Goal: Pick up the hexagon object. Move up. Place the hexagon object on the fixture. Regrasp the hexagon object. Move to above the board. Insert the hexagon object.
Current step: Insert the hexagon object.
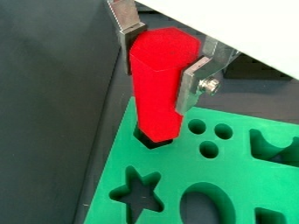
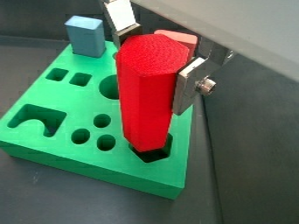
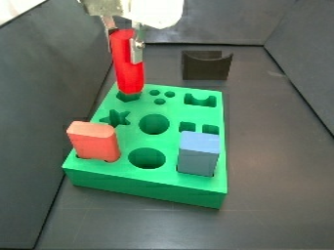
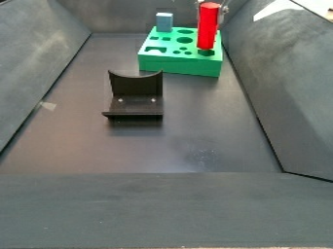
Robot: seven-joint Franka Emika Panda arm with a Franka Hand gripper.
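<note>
We are seeing one slim bright red plastic hexagonal peg [image 2: 147, 96] held upright, its lower end just above the hexagon hole at a corner of the one large green square board [image 3: 144, 161]. Our gripper [image 1: 163, 54] is pinching the peg's upper part between its two silver fingers [image 1: 194, 83]. One salmon-pink rounded block [image 3: 93, 140] and one blue cube [image 3: 197, 153] are sitting in the board. One dark notched fixture [image 4: 134, 94] is standing apart on the floor.
</note>
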